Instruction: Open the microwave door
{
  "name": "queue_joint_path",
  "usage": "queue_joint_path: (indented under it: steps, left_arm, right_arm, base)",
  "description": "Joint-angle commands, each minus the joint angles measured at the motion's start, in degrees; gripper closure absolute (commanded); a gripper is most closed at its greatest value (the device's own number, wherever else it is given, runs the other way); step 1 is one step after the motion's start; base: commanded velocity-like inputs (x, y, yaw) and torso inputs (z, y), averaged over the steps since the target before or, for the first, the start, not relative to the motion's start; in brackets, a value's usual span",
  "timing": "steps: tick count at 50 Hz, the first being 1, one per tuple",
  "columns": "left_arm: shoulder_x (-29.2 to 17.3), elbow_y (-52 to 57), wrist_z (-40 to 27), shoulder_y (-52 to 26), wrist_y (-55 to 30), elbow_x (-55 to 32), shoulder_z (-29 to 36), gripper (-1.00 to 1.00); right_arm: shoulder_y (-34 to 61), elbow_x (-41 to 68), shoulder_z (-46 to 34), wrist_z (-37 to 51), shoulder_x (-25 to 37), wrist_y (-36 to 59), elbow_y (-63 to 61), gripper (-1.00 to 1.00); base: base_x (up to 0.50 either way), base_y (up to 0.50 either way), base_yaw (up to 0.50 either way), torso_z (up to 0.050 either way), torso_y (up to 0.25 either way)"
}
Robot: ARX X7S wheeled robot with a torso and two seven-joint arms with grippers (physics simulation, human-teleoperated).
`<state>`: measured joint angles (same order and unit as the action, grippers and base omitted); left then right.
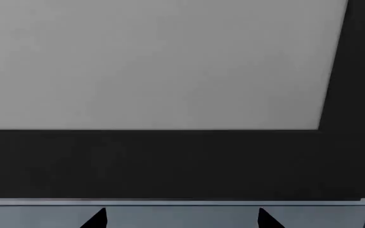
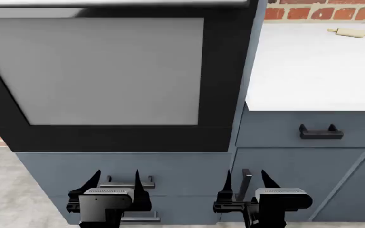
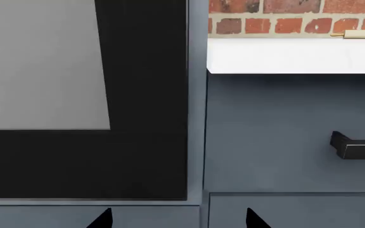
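The microwave door (image 2: pixel 106 71) is a big black frame around a grey window, set in a blue-grey cabinet column. It lies flat against the column and looks closed. A pale strip runs along its top edge. The door also fills the left wrist view (image 1: pixel 157 61) and the left part of the right wrist view (image 3: pixel 43 66). My left gripper (image 2: pixel 116 176) (image 1: pixel 181 216) is open below the door's lower edge, in front of a drawer. My right gripper (image 2: pixel 246 176) (image 3: pixel 177 216) is open under the door's lower right corner. Neither gripper touches the door.
A white counter (image 2: pixel 315 66) lies to the right with a rolling pin (image 2: pixel 350 32) at its back, against a brick wall (image 2: pixel 322 12). Below it is a drawer with a black handle (image 2: pixel 321 133) (image 3: pixel 357 147). A vertical cabinet handle (image 2: pixel 246 185) stands by my right gripper.
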<state>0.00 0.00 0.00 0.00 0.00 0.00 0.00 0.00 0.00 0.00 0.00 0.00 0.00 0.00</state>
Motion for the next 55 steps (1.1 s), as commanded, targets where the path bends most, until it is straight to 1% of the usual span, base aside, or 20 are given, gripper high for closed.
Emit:
queue_joint_path:
  steps: [1,3,5,8,13,18,21,22,23,24,25,27,30,31,33,34,35,41,48,55]
  left_arm:
    - [-0.9,0.27,-1.2,0.0,-0.47,-0.94,0.92,-1.0]
    - [-1.37,2.59,-1.95,0.43,-2.52,-1.96,1.07,-1.0]
    - [-1.78,8.94,-3.09,1.47,-7.87,-2.48,1.1,-1.0]
    - [-2.55,22.71,-4.55,1.59,-21.11,-4.13,0.54,-1.0]
    - [-3.62,38.46,-6.77,-3.05,-41.98,-6.64,-0.44,-1.0]
    - [-4.67,51.94,-8.39,-14.69,-68.16,-9.91,-2.08,-1.0]
    - [-4.82,59.46,-7.56,-26.76,-87.08,-12.56,-5.3,-1.0]
    - [-5.53,59.64,-8.76,-29.82,-89.97,-15.97,-7.04,-1.0]
    - [-8.14,57.08,-17.25,-32.22,-89.99,-24.57,-11.8,-1.0]
    - [-13.45,51.7,-25.84,-36.59,-89.98,-33.16,-17.7,-1.0]
    - [-17.48,46.38,-34.44,-41.65,-89.91,-41.76,-19.22,-1.0]
    - [-22.73,40.13,-51.63,-48.4,-86.21,-58.95,-15.61,-1.0]
    - [-27.5,35.4,-77.41,-55.51,-81.09,-84.73,-10.67,-1.0]
    - [-28.72,34.37,-81.72,-57.56,-79.94,-93.32,-9.22,-1.0]
    - [-31.21,32.7,-84.22,-62.43,-78.42,-110.51,-6.09,-1.0]
    - [-32.39,31.82,-85.28,-64.9,-77.69,-116.11,-4.59,-1.0]
    - [-33.47,30.76,-86.11,-67.1,-76.87,-117.63,-3.34,-1.0]
    - [-38.41,25.18,-87.67,-77.85,-73.36,-124.45,1.95,-1.0]
    - [-42.88,19.99,-87.14,-89.48,-73.38,-127.77,7.07,-1.0]
    - [-42.61,13.94,-86.66,-101.1,-72.69,-129.31,12.44,-1.0]
  right_arm:
    - [-0.48,0.05,-1.43,1.49,0.92,0.07,-0.78,-1.0]
    - [-1.46,-1.06,-2.22,3.15,1.42,1.43,-3.12,-1.0]
    - [-3.11,-0.81,-2.59,3.65,1.86,5.32,-8.99,-1.0]
    - [-4.06,-0.05,-2.99,3.29,2.85,14.82,-20.47,-1.0]
    - [-1.34,1.79,-2.38,2.96,4.2,31.18,-35.43,-1.0]
    - [6.18,5.23,0.92,2.84,5.1,52.7,-50.63,-1.0]
    - [17.45,9.31,5.94,1.03,5.78,71.42,-59.76,-1.0]
    - [21.92,15.38,8.39,3.75,7.95,75.18,-59.98,-1.0]
    - [26.28,23.97,12.59,11.19,11.35,78.94,-59.99,-1.0]
    - [30.94,32.57,17.91,19.2,13.81,83.49,-59.98,-1.0]
    - [35.53,41.16,22.88,24.23,14.36,88.73,-59.96,-1.0]
    - [40.79,58.35,25.64,36.77,18.47,89.9,-55.76,-1.0]
    - [48.32,84.13,24.11,54.71,24.65,88.41,-49.16,-1.0]
    - [50.14,92.73,22.89,58.42,26.47,87.08,-47.67,-1.0]
    - [54.15,101.03,19.41,63.6,30.21,84.91,-45.31,-1.0]
    - [56.33,103.63,17.65,65.85,32.02,83.68,-44.29,-1.0]
    - [58.5,105.97,16.02,67.8,33.7,82.41,-43.18,-1.0]
    - [70.38,113.66,9.17,73.28,40.25,77.97,-37.95,-1.0]
    - [81.13,118.54,2.87,75.98,44.54,75.93,-33.38,-1.0]
    - [93.21,123.18,-3.05,78.42,47.41,74.2,-29.62,-1.0]
  base:
    - [0.0,0.0,0.0,0.05,0.0]
    - [0.0,0.0,0.0,0.05,0.0]
    - [0.0,0.0,0.0,0.05,0.0]
    - [0.0,0.0,0.0,0.05,0.0]
    - [0.0,0.0,0.0,0.05,0.0]
    - [0.0,0.0,0.0,0.05,0.0]
    - [0.0,0.0,0.0,0.05,0.0]
    - [0.0,0.0,0.0,0.05,0.0]
    - [0.0,0.0,0.0,0.05,0.0]
    - [0.0,0.0,0.0,0.05,0.0]
    - [0.0,0.0,0.0,0.05,0.0]
    - [0.0,0.0,0.0,0.05,0.0]
    - [0.0,0.0,0.0,0.05,0.0]
    - [0.0,0.0,0.0,0.05,0.0]
    - [0.0,0.0,0.0,0.05,0.0]
    - [0.0,0.0,0.0,0.05,0.0]
    - [0.0,0.0,0.0,0.05,0.0]
    - [0.0,0.0,0.0,0.05,0.0]
    - [0.0,0.0,0.0,0.05,0.0]
    - [0.11,-0.04,0.0,0.009,0.0]
